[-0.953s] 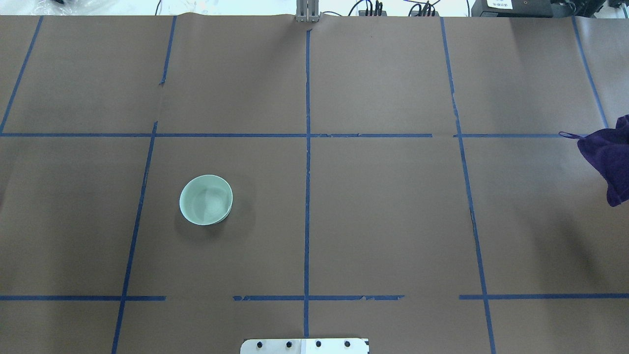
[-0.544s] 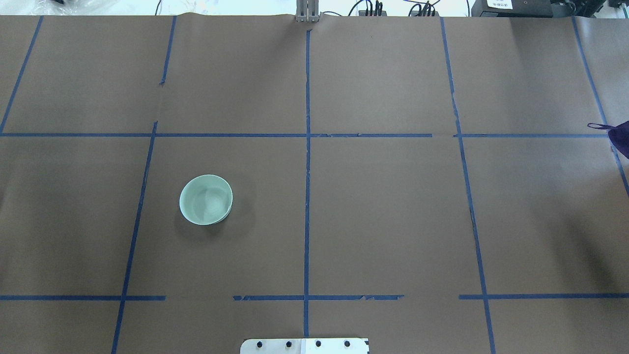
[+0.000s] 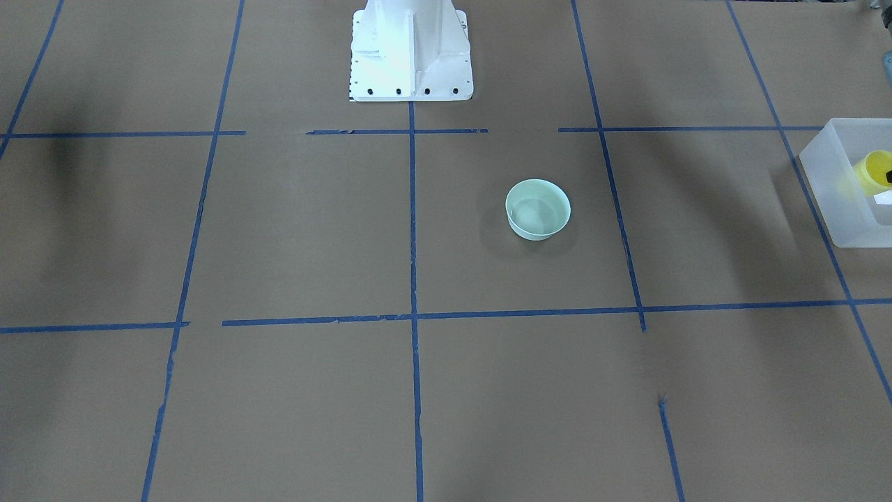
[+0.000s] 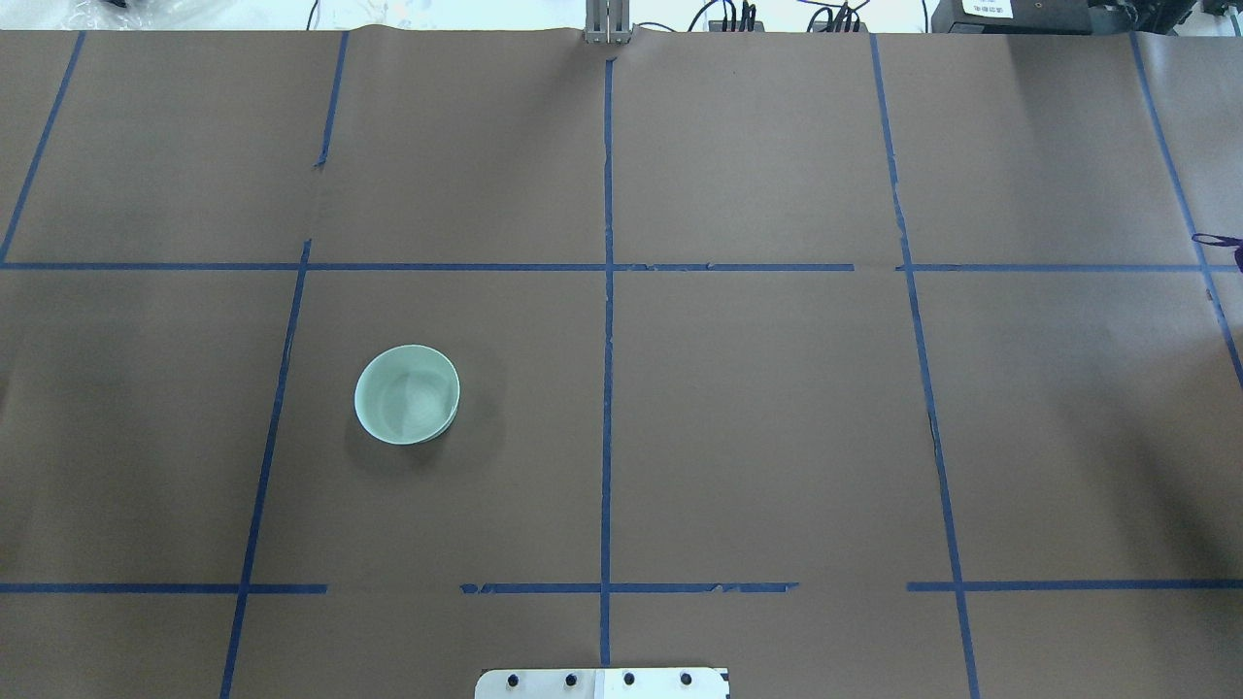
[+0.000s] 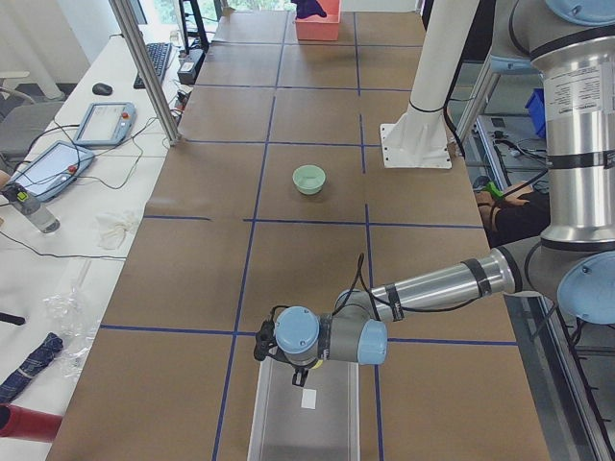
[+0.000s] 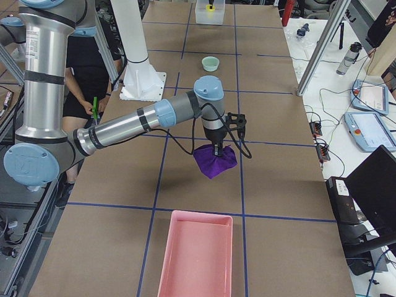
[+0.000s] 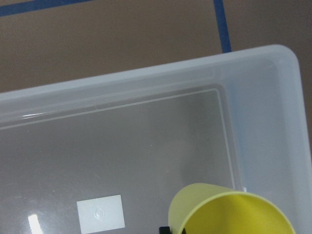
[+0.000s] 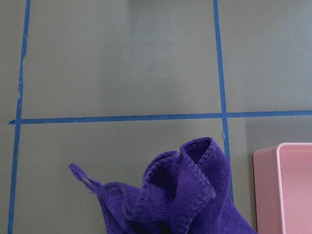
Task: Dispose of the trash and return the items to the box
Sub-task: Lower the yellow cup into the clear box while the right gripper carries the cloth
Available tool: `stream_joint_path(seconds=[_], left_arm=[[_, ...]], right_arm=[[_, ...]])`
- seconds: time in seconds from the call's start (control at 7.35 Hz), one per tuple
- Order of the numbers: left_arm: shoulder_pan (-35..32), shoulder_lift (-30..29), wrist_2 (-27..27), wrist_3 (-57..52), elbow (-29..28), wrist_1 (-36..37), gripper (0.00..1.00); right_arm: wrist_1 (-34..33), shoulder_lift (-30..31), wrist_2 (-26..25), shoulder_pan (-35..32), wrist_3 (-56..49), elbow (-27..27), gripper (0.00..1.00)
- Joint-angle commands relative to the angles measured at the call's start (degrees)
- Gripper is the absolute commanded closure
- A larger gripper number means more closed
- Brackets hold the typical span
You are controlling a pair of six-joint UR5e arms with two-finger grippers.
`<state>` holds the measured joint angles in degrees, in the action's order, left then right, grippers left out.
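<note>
The pale mint-green bowl point(image 4: 407, 394) stands upright and empty on the brown table, left of centre; it also shows in the front view point(image 3: 537, 209). The frosted box point(image 3: 829, 188) sits at the table's left end. My left gripper point(image 5: 298, 373) is shut on the yellow cup point(image 7: 229, 212) and holds it over the box's inside point(image 7: 146, 83), near a corner. My right gripper point(image 6: 216, 150) is shut on a purple cloth point(image 6: 215, 163) that hangs above the table; the cloth fills the bottom of the right wrist view point(image 8: 180, 200).
A pink tray point(image 6: 195, 257) lies at the table's right end, just beyond the cloth, and its corner shows in the right wrist view point(image 8: 292, 185). The white post stands at the robot's edge. Blue tape lines cross the table.
The purple cloth has moved right, almost out of the overhead view; only a thin loop shows at the edge. The bowl has not moved.
</note>
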<state>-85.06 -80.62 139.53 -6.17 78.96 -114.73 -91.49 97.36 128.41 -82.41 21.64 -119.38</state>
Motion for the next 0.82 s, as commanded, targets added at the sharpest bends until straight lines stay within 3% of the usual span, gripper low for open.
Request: stream_joint_path(seconds=[0.0,0.14,0.68], left_arm=[[1.0,-0.2,-0.1,0.7,-0.1,-1.7,0.27],[1.0,-0.2,0.0,0.8,1.4,-1.7,0.05],[-0.8,3.1,-4.3,0.9,13.5,0.7,0.00]], right_arm=[[0.0,0.2,0.0,-0.5,-0.5,0.0,1.00],[0.0,0.1,0.0,-1.2,-1.9,-0.1,1.00],[-0.4,0.7,0.0,-2.8,-4.6,0.2,1.00]])
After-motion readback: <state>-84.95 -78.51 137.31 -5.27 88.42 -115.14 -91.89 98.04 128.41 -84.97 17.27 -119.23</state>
